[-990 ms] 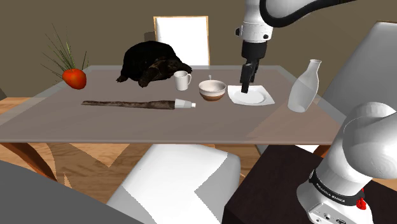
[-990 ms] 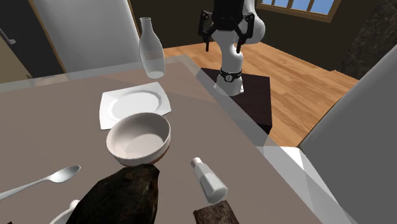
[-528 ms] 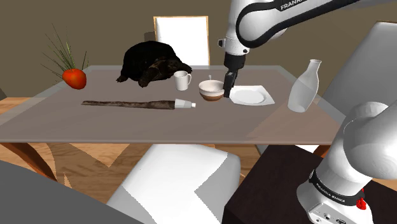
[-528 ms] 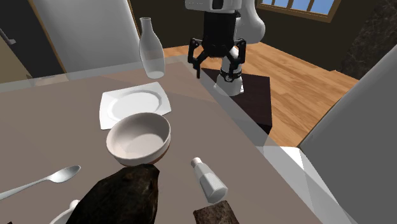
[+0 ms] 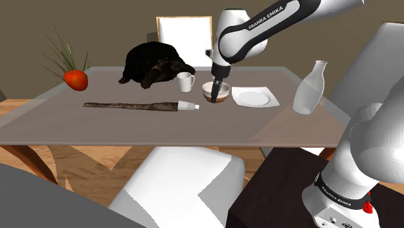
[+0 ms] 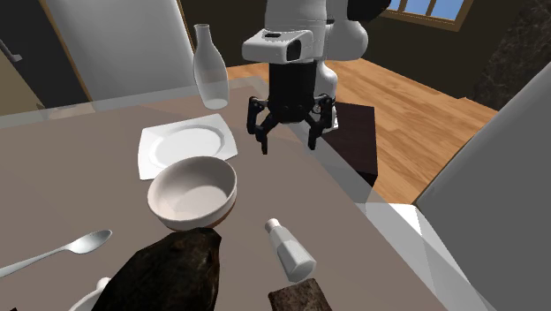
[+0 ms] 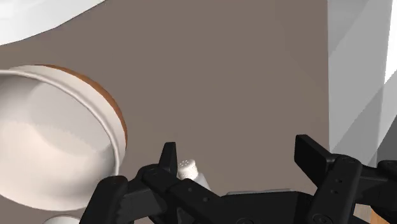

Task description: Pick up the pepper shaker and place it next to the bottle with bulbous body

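The black gripper (image 6: 288, 143) hangs above the table (image 6: 79, 132) in the upper middle of the second exterior view. Its jaws are spread wide with nothing between them. In the shoulder view the gripper (image 5: 217, 88) sits at centre frame, in front of the white bowl (image 5: 215, 93).

The pepper shaker (image 6: 291, 250) lies on its side at the lower middle of the second exterior view, below the bowl (image 6: 192, 193) and near the table's edge. In the shoulder view the shaker (image 5: 188, 105) rests left of the bowl, at the end of a long dark strip (image 5: 129, 105). In the wrist view its perforated cap (image 7: 188, 168) shows close by one finger, untouched, with the bowl (image 7: 51, 140) beside it.

The white bulbous bottle (image 5: 309, 87) stands upright at the right of the shoulder view, well apart from the shaker. The square plate (image 5: 254, 97) lies between bottle and bowl. In the second exterior view the bottle (image 6: 209, 78) stands at the top, above the plate (image 6: 187, 146).
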You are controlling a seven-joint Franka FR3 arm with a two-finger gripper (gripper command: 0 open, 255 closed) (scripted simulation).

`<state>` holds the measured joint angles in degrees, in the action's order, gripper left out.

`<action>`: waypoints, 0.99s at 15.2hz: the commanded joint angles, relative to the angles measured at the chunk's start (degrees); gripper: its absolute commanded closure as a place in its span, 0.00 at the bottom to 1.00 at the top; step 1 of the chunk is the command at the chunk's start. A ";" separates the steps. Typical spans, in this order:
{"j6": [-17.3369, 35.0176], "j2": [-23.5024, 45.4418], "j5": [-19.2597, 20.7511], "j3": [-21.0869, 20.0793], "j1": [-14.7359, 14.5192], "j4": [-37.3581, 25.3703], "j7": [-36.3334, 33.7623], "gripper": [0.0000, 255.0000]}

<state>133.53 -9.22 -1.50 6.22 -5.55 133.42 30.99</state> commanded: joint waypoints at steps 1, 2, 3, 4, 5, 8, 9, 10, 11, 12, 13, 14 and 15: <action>3.23 5.27 -1.82 0.45 -0.57 -3.27 3.40 0.00; 4.43 7.33 -2.77 0.49 -0.77 -4.66 4.98 0.00; 5.54 9.37 -3.75 0.48 -0.95 -6.12 6.57 0.00; 6.55 11.41 -4.77 0.37 -1.04 -7.66 8.17 0.00; 7.48 13.44 -5.80 0.21 -1.09 -9.27 9.77 0.00; 9.73 19.45 -8.77 -0.73 -0.89 -14.52 14.41 0.00; 10.31 21.43 -9.66 -1.17 -0.73 -16.40 15.87 0.00; 10.54 22.27 -10.02 -1.39 -0.63 -17.23 16.48 0.00; 11.09 22.90 -10.18 -1.50 -0.59 -17.30 16.59 0.00; 11.63 23.54 -10.35 -1.59 -0.58 -17.39 16.70 0.00; 12.17 24.18 -10.52 -1.68 -0.56 -17.49 16.82 0.00; 12.70 24.82 -10.69 -1.77 -0.55 -17.61 16.93 0.00; 13.23 25.48 -10.87 -1.87 -0.53 -17.73 17.05 0.00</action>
<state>146.18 15.54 -12.20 4.47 -6.05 115.87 47.97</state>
